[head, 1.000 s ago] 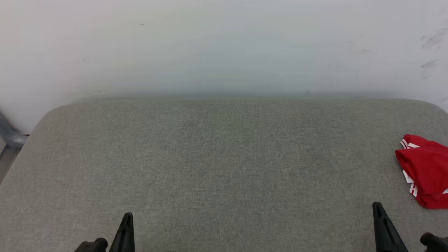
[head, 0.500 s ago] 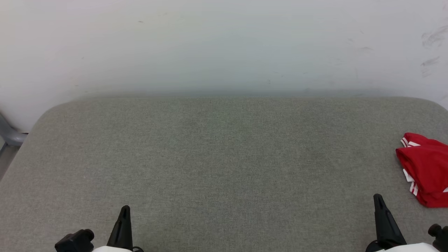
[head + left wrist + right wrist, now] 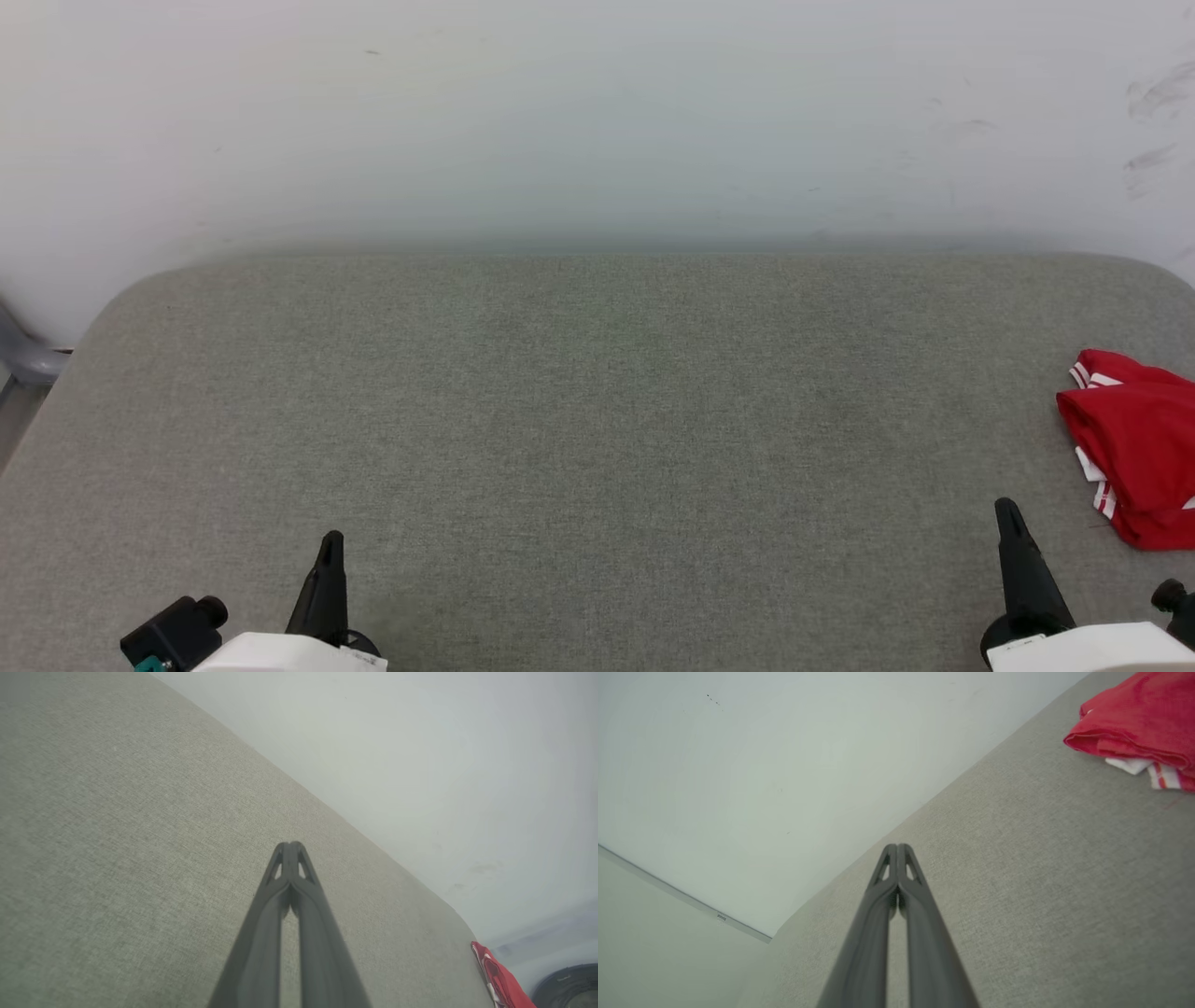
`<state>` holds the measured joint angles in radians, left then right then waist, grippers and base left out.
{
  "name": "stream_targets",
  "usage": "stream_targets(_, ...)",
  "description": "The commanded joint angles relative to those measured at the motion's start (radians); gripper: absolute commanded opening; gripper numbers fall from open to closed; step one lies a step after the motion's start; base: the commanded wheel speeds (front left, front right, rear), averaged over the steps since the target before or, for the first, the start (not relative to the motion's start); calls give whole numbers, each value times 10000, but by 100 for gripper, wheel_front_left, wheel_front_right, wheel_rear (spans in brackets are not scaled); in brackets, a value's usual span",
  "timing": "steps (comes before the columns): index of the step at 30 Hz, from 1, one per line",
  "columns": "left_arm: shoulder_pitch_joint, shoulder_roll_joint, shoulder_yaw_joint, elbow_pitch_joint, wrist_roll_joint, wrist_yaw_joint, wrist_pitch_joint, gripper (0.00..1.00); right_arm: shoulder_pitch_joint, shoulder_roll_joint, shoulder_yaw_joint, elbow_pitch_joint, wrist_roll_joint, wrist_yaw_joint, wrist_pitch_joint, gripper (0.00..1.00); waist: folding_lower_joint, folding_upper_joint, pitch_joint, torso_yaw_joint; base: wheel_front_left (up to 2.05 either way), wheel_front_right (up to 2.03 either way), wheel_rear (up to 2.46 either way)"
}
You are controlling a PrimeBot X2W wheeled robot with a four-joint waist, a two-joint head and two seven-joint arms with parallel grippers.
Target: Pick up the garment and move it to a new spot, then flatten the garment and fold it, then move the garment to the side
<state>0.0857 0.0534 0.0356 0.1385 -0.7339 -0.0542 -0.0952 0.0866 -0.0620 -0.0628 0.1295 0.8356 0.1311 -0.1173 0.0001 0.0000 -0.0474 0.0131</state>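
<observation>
The garment (image 3: 1134, 448) is a red shirt with white, red-striped trim, lying bunched at the right edge of the grey fabric table (image 3: 597, 411), partly cut off by the frame. It also shows in the right wrist view as the garment (image 3: 1139, 723) and small in the left wrist view as the garment (image 3: 500, 977). My right gripper (image 3: 1006, 509) is shut and empty, a short way to the left of the shirt and nearer me. My left gripper (image 3: 331, 539) is shut and empty near the front left. The shut tips show in the left gripper (image 3: 289, 845) and right gripper (image 3: 896, 847) wrist views.
A pale wall (image 3: 597, 121) rises right behind the table's far edge. A grey chair part (image 3: 23, 359) stands off the table's left corner. A dark round object (image 3: 567, 987) sits beyond the table's end in the left wrist view.
Both grippers have moved forward onto the table, with more of the white forearms showing. The garment lies as before; the picture has shifted slightly.
</observation>
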Motion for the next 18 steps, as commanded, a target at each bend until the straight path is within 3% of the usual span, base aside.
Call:
stream_targets(1, -300, 18, 48, -67, -314, -62, 68, 0, -300, -90, -15, -74, 303, -1, 62, 0, 0, 0, 6, -2, 0, 0, 0)
stream_targets(18, -753, 6, 255, 234, -2549, -262, 610, 0, -754, -108, -62, 243, 2355, -2, 593, 0, 0, 0, 105, -27, 0, 0, 0)
